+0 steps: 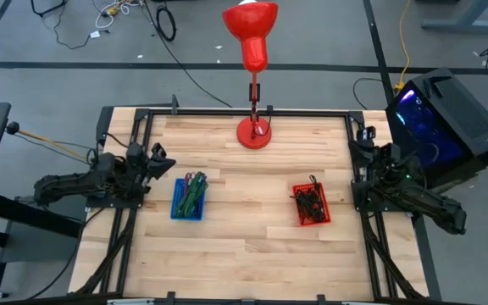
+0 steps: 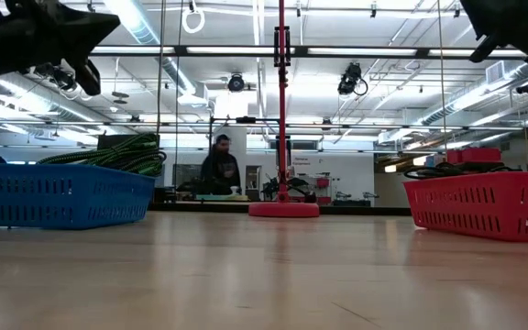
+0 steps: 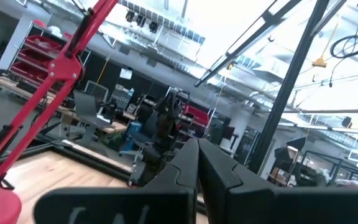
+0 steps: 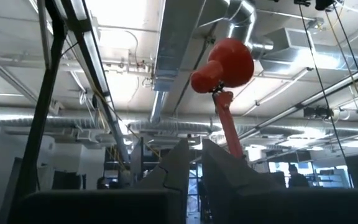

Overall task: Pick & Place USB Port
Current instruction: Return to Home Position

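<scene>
High view showed both arms folded at the tabletop's left and right edges, left gripper [image 1: 158,159] closed and right gripper [image 1: 368,155] slightly open, both empty. Green and black charger cables [image 1: 193,191] lay in the blue bin [image 1: 178,209]. Homing seemed nearly done; only settling was needed next.

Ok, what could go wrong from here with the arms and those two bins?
1. The green and black cables heap above the blue bin's rim; a jolt could spill a loop out.
2. The left gripper sits close to that bin, so a wide swing might snag a cable.
3. The red bin holds dark cables too, so sorting may be unfinished.
</scene>
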